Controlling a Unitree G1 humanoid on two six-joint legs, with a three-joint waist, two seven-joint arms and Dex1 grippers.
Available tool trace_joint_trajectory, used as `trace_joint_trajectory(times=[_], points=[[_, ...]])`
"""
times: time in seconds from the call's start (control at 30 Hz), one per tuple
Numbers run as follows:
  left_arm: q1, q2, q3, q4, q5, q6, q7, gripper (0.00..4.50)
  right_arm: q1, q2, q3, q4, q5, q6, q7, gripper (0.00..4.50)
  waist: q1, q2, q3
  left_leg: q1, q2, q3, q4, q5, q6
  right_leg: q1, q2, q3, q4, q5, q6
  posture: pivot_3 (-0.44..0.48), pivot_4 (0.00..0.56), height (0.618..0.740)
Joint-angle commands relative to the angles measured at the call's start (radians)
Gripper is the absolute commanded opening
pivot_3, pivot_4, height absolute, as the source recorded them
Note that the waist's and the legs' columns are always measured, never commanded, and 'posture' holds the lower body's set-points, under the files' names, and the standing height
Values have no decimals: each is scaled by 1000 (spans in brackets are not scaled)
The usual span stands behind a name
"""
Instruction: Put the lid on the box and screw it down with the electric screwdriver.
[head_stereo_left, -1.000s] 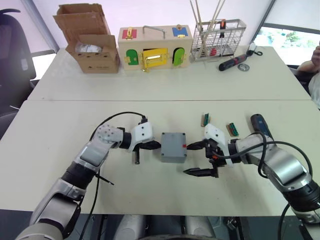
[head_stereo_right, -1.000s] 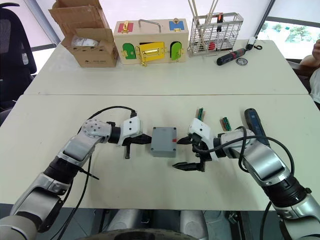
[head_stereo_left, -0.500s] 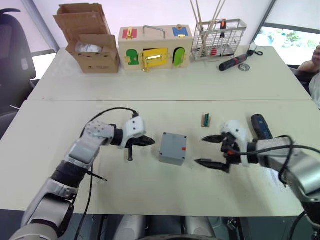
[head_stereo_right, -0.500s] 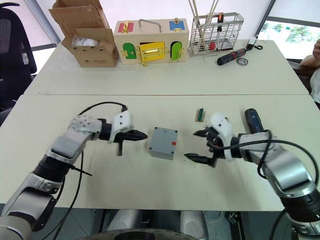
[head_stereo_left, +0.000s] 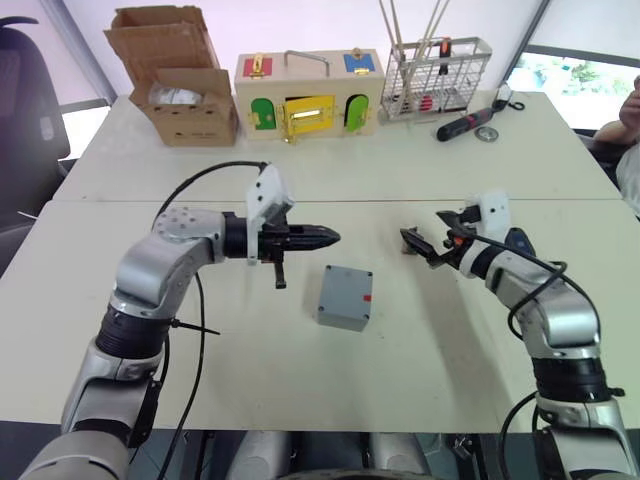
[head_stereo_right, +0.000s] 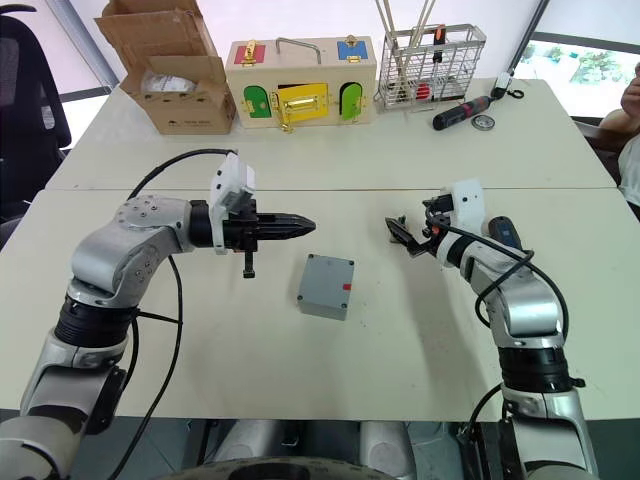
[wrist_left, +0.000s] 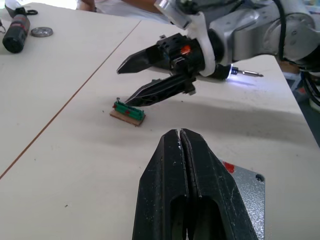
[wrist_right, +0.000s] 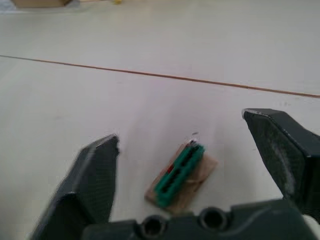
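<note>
Right jaws: spread wide on the right gripper (head_stereo_right: 408, 232), holding nothing, raised over the near tabletop (head_stereo_left: 300, 380) close to the seam with the far tabletop.
Under right jaws: small green connector on a brown backing (wrist_right: 181, 175), flat on the surface, lying between the two tips in the right wrist view.
Left jaws: pressed tight together on the left gripper (head_stereo_left: 325, 237), empty, pointing toward the right arm, hovering above the surface.
Box: small deep square grey plastic box (head_stereo_left: 345, 297) with a red mark on its right side, closed by a flat grey lid (head_stereo_right: 328, 280) already seated on top; set mid-tabletop, just below and toward the front edge from the left tips, between the two arms.
Lid screws: corner hole seen in the left wrist view; whether screws are in, cannot tell.
Driver: thick black electric screwdriver with a bluish label (head_stereo_right: 503, 232), lying on the right part of the near tabletop, just behind the right forearm; lit bit tip seen in the left wrist view.
Driver axis: roughly front-to-back, bit end toward the front edge.
Nearer arm: right, by far; left well apart from it.
Likely next: right jaws to close on the green connector.
Room: bare surface all round the box; front edge well clear; connector the one thing near the path.
</note>
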Motion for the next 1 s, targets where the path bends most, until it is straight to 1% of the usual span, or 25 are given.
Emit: trace_joint_trajectory(times=[0.03, 0.13, 0.33, 0.83, 0.93, 0.97, 1.0], points=[[1, 16, -4, -39, -2, -8, 5, 0, -34, 5, 2, 54, -32, -75, 2, 2893, 0, 0, 0, 0, 0, 0, 0, 0, 0, 0, 0, 0, 0, 0, 0, 0, 150, 740], [4, 27, -6, -39, -5, -6, 9, 0, -49, 23, 7, 107, -36, -73, 3, 2098, -2, 0, 0, 0, 0, 0, 0, 0, 0, 0, 0, 0, 0, 0, 0, 0, 150, 740], [13, 47, -10, -35, -6, -15, 7, 0, -47, 51, 19, 113, -43, -91, 14, 2098, -1, 0, 0, 0, 0, 0, 0, 0, 0, 0, 0, 0, 0, 0, 0, 0, 150, 740], [24, 51, -28, -20, 13, -41, 2, 0, -21, 74, 19, 94, -55, -95, -8, 2098, -1, 0, 0, 0, 0, 0, 0, 0, 0, 0, 0, 0, 0, 0, 0, 0, 150, 740], [25, 49, -31, -21, 14, -41, 2, 0, -21, 83, 18, 99, -61, -104, -19, 1380, -1, 0, 0, 0, 0, 0, 0, 0, 0, 0, 0, 0, 0, 0, 0, 0, 150, 740], [25, 48, -32, -21, 13, -41, 3, 0, -21, 85, 17, 100, -62, -107, -22, 853, -1, 0, 0, 0, 0, 0, 0, 0, 0, 0, 0, 0, 0, 0, 0, 0, 150, 740], [25, 48, -33, -21, 14, -42, 2, 0, -23, 86, 16, 101, -62, -109, -23, 444, -1, 0, 0, 0, 0, 0, 0, 0, 0, 0, 0, 0, 0, 0, 0, 0, 150, 740]])
